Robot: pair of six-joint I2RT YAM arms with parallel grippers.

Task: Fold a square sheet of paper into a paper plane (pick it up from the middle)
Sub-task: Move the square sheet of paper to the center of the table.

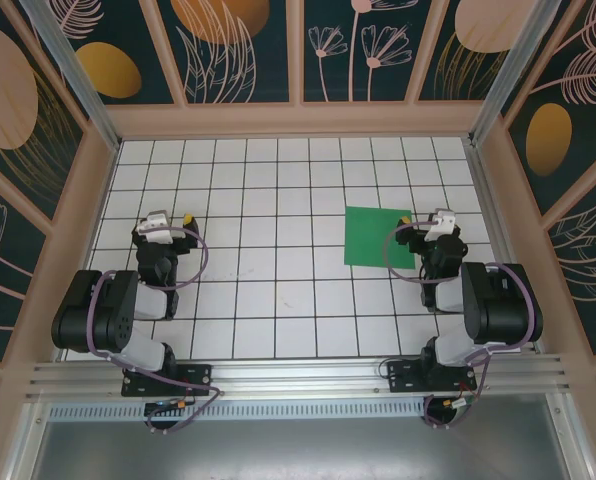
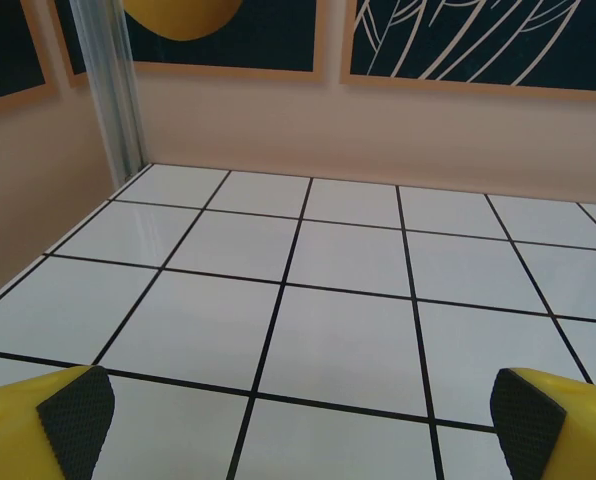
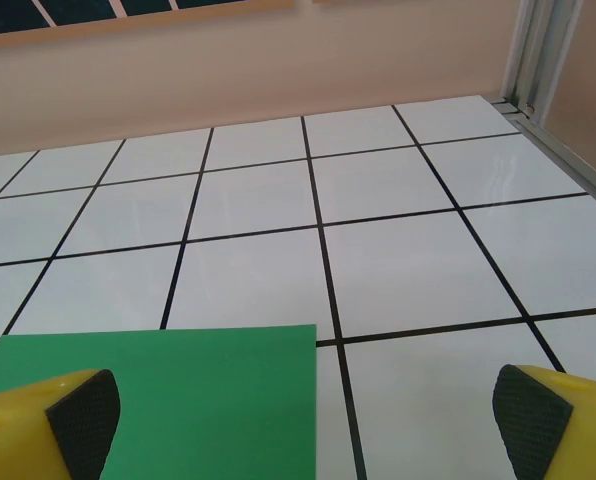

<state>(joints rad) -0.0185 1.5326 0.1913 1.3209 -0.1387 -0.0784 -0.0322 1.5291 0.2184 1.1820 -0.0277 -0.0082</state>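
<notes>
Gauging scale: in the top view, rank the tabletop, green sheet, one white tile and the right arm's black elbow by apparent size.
1. tabletop
2. black elbow and green sheet: about alike; the elbow sits nearer the camera
3. white tile

Open across the middle of the tiled table (image 1: 278,270), between the left gripper (image 2: 298,425) and the right gripper (image 3: 308,425). Hemmed by panelled walls (image 1: 298,120) at back and sides, with metal posts (image 1: 71,75) in the far corners. Flat on the tiles just beside the right gripper: the square sheet of paper (image 1: 376,236), seemingly no barrier to a pass above.
</notes>
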